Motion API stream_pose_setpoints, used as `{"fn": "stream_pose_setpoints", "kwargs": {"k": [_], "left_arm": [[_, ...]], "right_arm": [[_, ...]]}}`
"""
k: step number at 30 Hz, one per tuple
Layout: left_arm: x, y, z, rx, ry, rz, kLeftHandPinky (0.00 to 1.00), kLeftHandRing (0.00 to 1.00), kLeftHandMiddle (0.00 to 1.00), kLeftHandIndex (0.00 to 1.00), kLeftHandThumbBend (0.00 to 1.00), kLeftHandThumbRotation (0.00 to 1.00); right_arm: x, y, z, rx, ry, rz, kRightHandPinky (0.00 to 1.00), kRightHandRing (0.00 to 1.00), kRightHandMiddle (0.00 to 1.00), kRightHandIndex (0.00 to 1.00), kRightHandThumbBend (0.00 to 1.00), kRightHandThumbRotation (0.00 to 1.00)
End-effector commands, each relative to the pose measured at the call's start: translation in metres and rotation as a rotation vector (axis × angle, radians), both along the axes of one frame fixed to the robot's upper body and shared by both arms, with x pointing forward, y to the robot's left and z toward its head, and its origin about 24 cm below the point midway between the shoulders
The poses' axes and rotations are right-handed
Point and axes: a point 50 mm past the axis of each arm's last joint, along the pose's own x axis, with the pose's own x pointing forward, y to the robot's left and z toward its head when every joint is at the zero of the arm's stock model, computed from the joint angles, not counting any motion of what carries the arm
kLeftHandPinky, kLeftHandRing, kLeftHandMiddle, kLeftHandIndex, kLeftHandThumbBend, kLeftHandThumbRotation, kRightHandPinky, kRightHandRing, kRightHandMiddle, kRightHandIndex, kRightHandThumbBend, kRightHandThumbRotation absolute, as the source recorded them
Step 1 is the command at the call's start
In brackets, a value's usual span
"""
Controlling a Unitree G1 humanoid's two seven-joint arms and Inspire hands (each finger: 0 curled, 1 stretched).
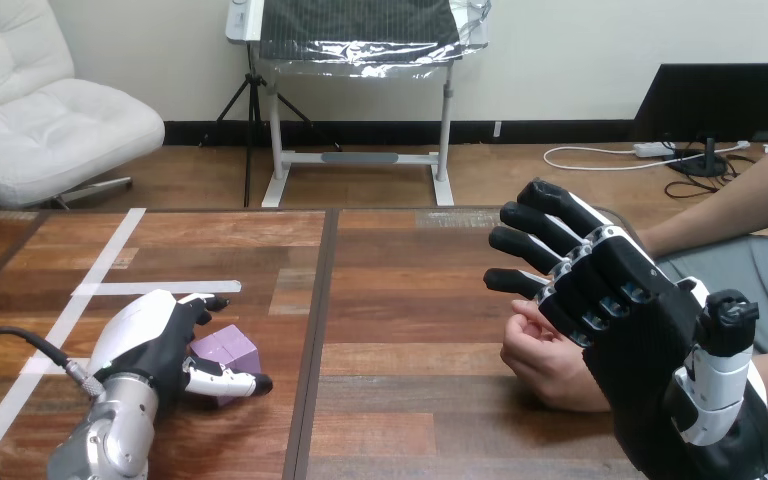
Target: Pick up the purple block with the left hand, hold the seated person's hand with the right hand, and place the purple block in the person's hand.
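Observation:
The purple block (228,350) rests on the wooden table (410,300) at the lower left. My left hand (150,335) is open around it, thumb across its near face and fingers at its far side. At the right, my right hand (625,320) is raised with its fingers straight and spread, pointing up and left. The person's hand (550,362) sits loosely curled just left of my right palm, partly hidden behind it. I cannot tell whether the two touch; no finger of mine curls round it.
Another forearm of the person (730,205) reaches in from the right edge behind my right hand. White tape strips (155,288) cross the table's left part. A dark seam (318,330) runs down the table's middle.

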Motion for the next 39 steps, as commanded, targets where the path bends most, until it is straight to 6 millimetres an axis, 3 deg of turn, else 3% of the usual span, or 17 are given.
{"fn": "stream_pose_setpoints", "kwargs": {"k": [1, 39], "left_arm": [[0.0178, -0.0042, 0.0203, 0.022, -0.088, -0.008, 0.57, 0.75, 0.81, 0.81, 0.85, 0.14], [0.0203, -0.0076, 0.0177, 0.079, -0.113, 0.006, 0.49, 0.63, 0.70, 0.69, 0.85, 0.00]], "right_arm": [[0.0018, 0.0020, 0.0172, 0.014, -0.091, 0.009, 0.79, 0.87, 0.88, 0.88, 0.88, 0.94], [0.0028, 0.0028, 0.0176, 0.023, -0.098, 0.004, 0.79, 0.87, 0.88, 0.87, 0.89, 0.93]]}}
